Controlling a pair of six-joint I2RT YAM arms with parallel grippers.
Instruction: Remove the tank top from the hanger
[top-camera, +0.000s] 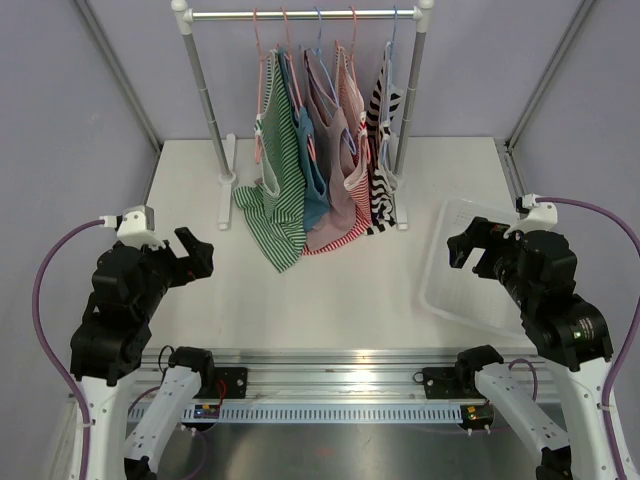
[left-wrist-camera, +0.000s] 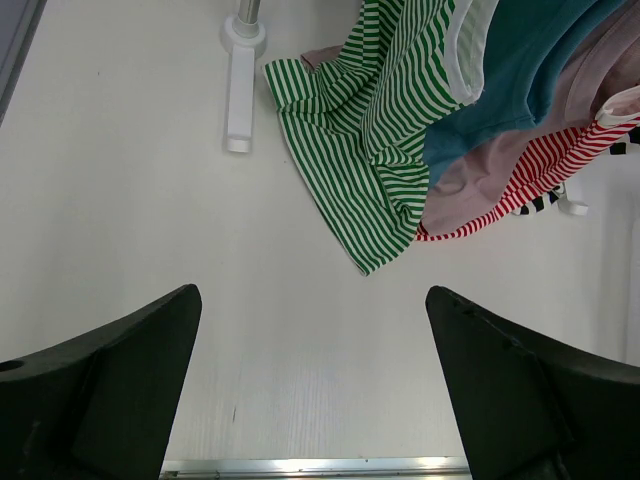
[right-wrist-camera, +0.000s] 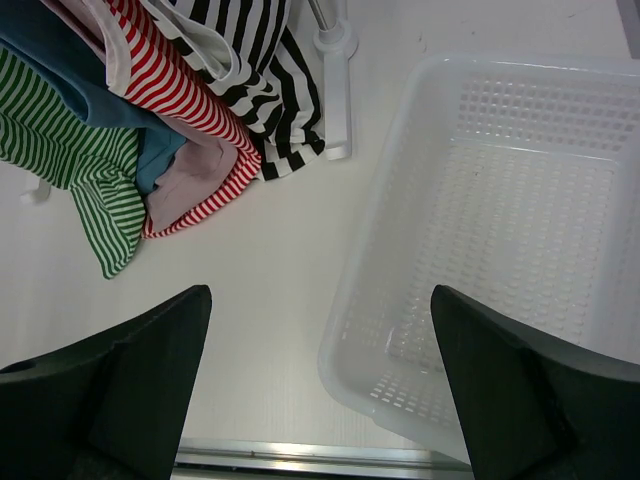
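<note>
Tank top (top-camera: 280, 190) in green stripes, leftmost on the hangers (top-camera: 261, 75) along the far rail (top-camera: 300, 14), hem trailing on the table (top-camera: 350, 290), likely light, limp and stretchy, best pinched at a shoulder strap; left gripper (left-wrist-camera: 310, 292) and right gripper (right-wrist-camera: 320, 290) both spread wide, empty.

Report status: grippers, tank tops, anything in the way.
Left gripper open, empty; right gripper same. Tank tops all hung on rack, green-striped hem on table. Approach unobstructed.
</note>
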